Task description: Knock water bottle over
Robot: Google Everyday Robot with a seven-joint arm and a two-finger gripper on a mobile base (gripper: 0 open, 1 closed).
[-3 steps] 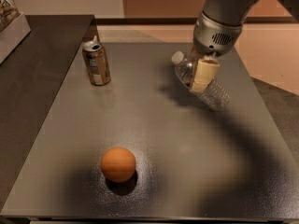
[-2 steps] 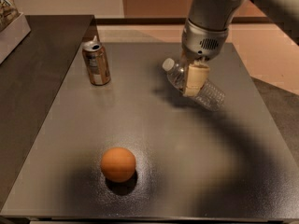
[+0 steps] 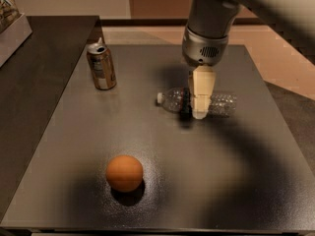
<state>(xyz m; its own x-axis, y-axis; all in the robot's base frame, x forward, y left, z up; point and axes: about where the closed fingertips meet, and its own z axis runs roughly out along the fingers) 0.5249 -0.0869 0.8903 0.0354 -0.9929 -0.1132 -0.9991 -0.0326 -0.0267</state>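
The water bottle [image 3: 222, 104] is clear and ribbed, with a white cap and a dark label band. It lies on its side on the grey table [image 3: 74, 146], right of centre, cap pointing left towards the soda can. My gripper [image 3: 199, 112] hangs down from the arm's grey wrist [image 3: 206, 38], directly over the bottle's middle. It covers the label band and touches or nearly touches the bottle.
A gold-brown soda can [image 3: 101, 67] stands upright at the table's back left. An orange [image 3: 124, 173] sits near the front, left of centre. A dark counter [image 3: 34, 73] with a white box [image 3: 12, 28] adjoins on the left. The table's right edge drops off.
The gripper has moved left and towards the front of the table. The bottle, earlier tilted by the gripper farther back, now lies flat on its side under it.
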